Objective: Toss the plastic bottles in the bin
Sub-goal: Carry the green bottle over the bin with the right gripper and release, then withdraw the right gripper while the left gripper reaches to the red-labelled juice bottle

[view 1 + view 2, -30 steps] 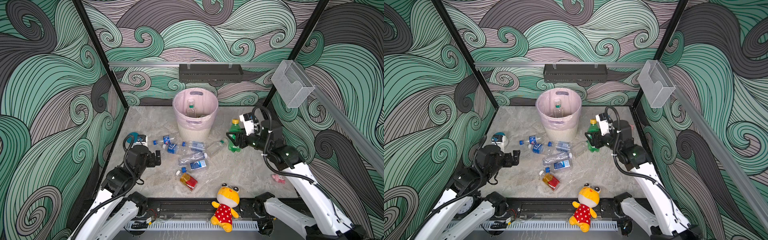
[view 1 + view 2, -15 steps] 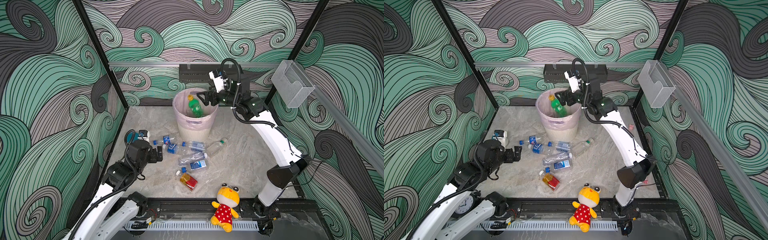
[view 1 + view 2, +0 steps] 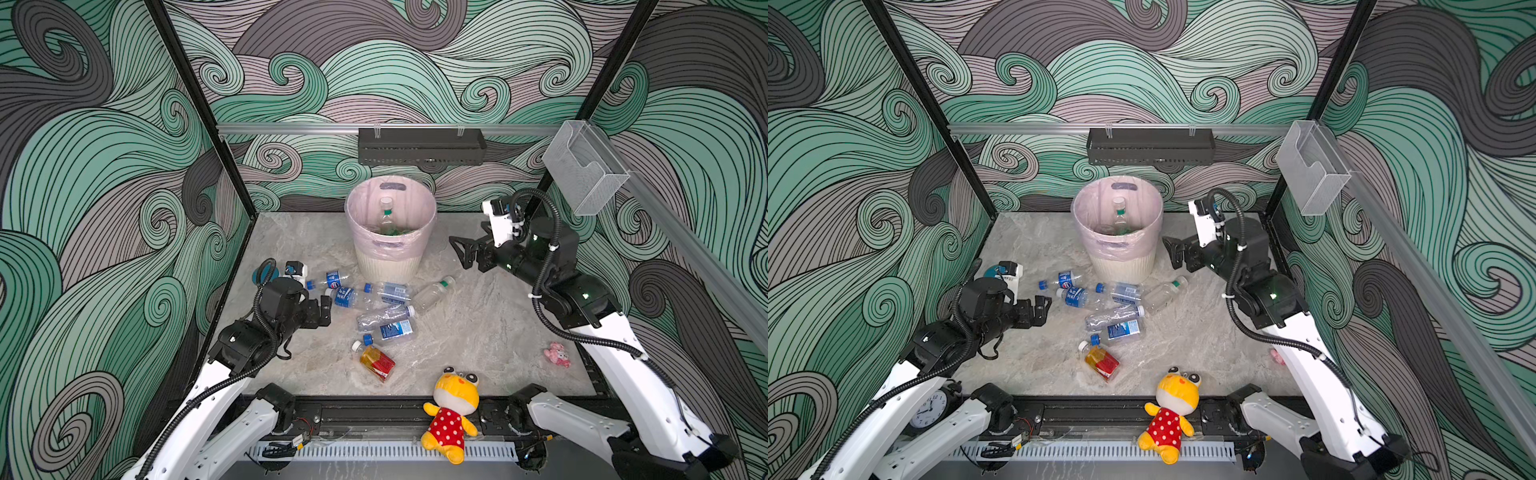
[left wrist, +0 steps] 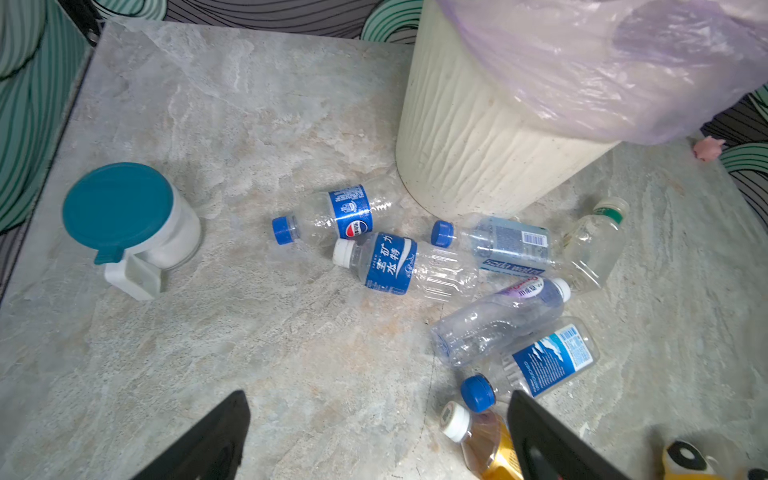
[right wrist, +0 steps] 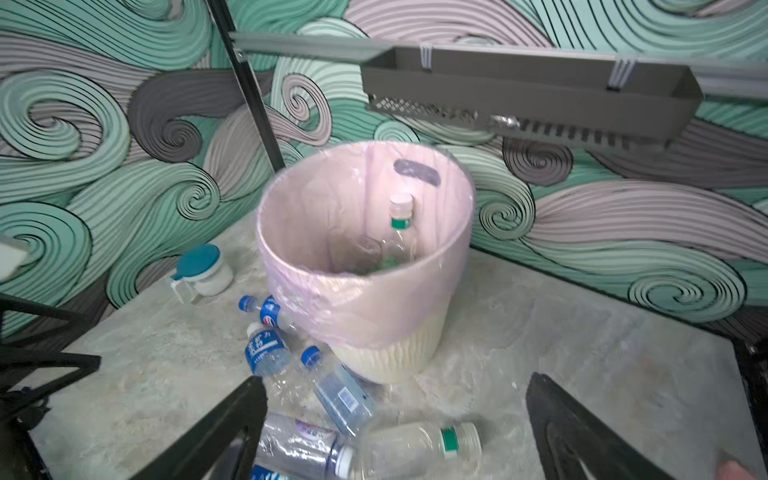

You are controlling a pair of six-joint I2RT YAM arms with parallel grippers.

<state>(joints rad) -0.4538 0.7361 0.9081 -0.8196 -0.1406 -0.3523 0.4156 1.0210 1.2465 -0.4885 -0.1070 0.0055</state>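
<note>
Swinging back from above the bin [image 3: 386,268], the right end effector [image 3: 461,253] has let its green bottle go, while the left end effector [image 3: 322,309] has crept toward the pile. Far left sits the teal-lidded cup [image 4: 124,224], then the left end effector, jaws spread wide with nothing between them, near a blue-labelled bottle. Next, the plastic bottles [image 3: 384,316] lie on their sides on the tabletop [image 3: 478,332], bunched in front of the bin, an amber one [image 3: 376,362] nearest the front edge. They look empty: light, thin-walled, slick, likely to roll or crumple, so a gentle pinch across the labelled middle seems best. Inside the bin stands an upright clear bottle [image 3: 386,214] with something green beneath. Right of it, the right end effector hangs with jaws apart, empty.
</note>
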